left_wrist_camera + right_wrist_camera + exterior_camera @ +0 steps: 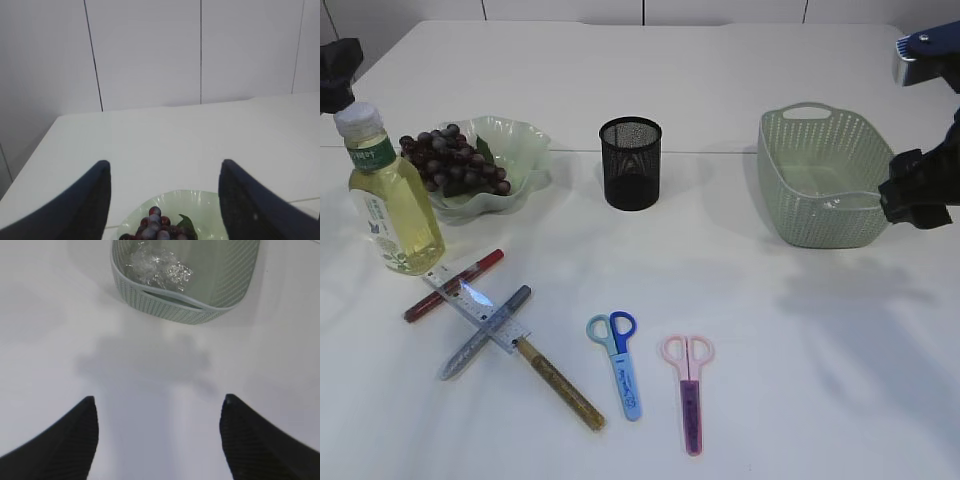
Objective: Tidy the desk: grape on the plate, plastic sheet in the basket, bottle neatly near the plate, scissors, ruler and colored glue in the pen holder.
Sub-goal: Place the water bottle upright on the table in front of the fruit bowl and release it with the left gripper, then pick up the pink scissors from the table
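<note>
A bunch of dark grapes (450, 160) lies on the pale green plate (525, 140). The bottle (390, 195) of yellow liquid stands upright just left of it. A clear ruler (475, 308) lies across red (453, 285), silver-blue (485, 333) and gold (560, 385) glue pens. Blue scissors (618, 360) and pink scissors (688, 390) lie near the front. The black mesh pen holder (630, 162) stands at centre. The crumpled plastic sheet (157, 267) sits inside the green basket (820, 175). My left gripper (165, 170) is open and level near the bottle's cap. My right gripper (159, 405) is open over bare table beside the basket.
The white table ends at a wall of white panels behind the plate. The left arm (338, 70) hovers just above the bottle's cap. The right arm (920, 190) stands close against the basket's right side.
</note>
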